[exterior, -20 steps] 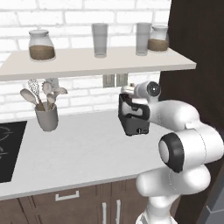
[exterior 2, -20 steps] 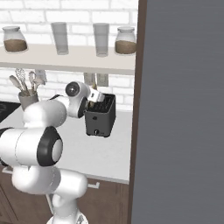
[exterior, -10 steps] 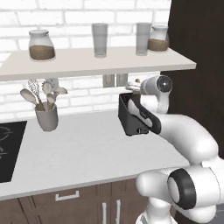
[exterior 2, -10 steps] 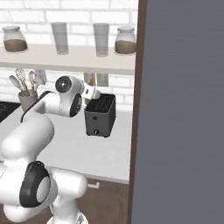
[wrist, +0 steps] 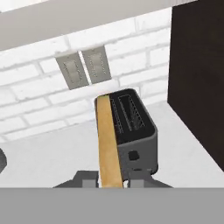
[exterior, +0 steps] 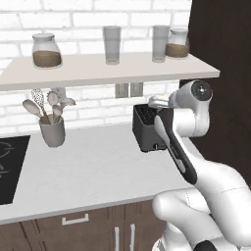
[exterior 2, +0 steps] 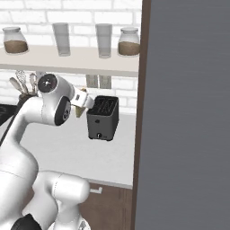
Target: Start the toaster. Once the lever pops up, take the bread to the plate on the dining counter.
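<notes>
The black toaster point(exterior: 147, 130) point(exterior 2: 103, 117) stands on the white worktop against the brick wall, next to a dark tall cabinet. Both of its slots point(wrist: 127, 113) look empty. My gripper point(wrist: 111, 180) is shut on the bread point(wrist: 107, 140), which I see edge-on as a tan strip rising between the fingertips point(wrist: 87, 179). The slice hangs above and just left of the toaster point(wrist: 135, 135). From the right base view, my gripper point(exterior 2: 85, 101) holds the bread point(exterior 2: 80, 109) beside the toaster's upper left corner. The plate and the dining counter are out of view.
A grey utensil cup point(exterior: 51, 131) stands left on the worktop point(exterior: 93, 166), and a black cooktop point(exterior: 10, 166) lies further left. A shelf point(exterior: 108, 67) with jars and glasses runs overhead. The dark cabinet point(exterior: 230, 73) walls off the right side. Two outlets point(wrist: 85, 68) sit behind the toaster.
The arm has swung up and back from over the toaster, and the bread has come up out of the slot with the gripper. The toaster stays in place.
</notes>
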